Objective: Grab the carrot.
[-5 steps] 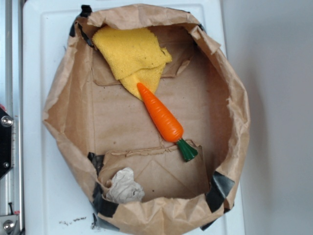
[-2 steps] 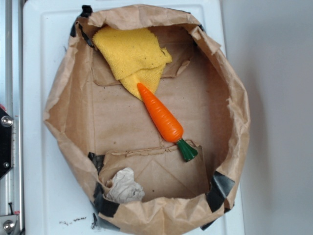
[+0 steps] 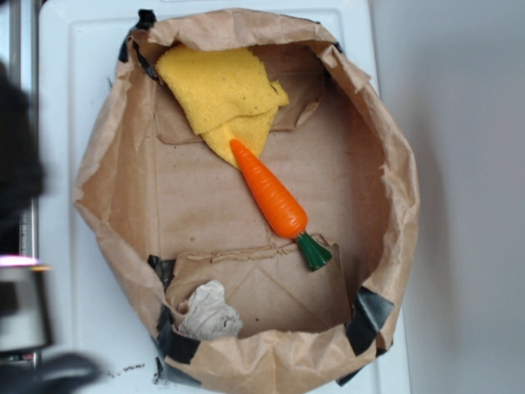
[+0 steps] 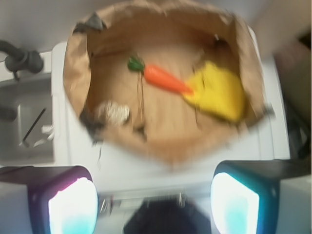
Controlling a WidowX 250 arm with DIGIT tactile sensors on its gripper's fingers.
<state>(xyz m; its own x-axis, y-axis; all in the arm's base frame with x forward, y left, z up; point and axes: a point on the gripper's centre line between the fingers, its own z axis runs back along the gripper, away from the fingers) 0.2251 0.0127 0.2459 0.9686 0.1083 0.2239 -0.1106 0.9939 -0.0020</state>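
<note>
The carrot [image 3: 271, 193] is glossy orange and lies slantwise on the floor of a rolled-down brown paper bag [image 3: 402, 189]. Its green stem [image 3: 314, 252] points to the lower right and its tip touches a yellow cloth [image 3: 217, 86]. In the wrist view the carrot [image 4: 165, 80] is far ahead, inside the bag [image 4: 75, 63]. My gripper [image 4: 153, 195] is open, its two pale pads wide apart with nothing between them, and it stands outside the bag's near rim. A dark blur of the arm [image 3: 16, 172] fills the left edge of the exterior view.
A crumpled grey-white paper wad [image 3: 209, 312] lies in the bag's lower left corner. Black tape [image 3: 369, 316] patches the bag's rim. The bag stands on a white tray [image 3: 66, 164], and a metal rail runs along the far left.
A blurred dark arm and a metallic part have come into the exterior view along the left edge. The carrot, the cloth and the bag have not moved.
</note>
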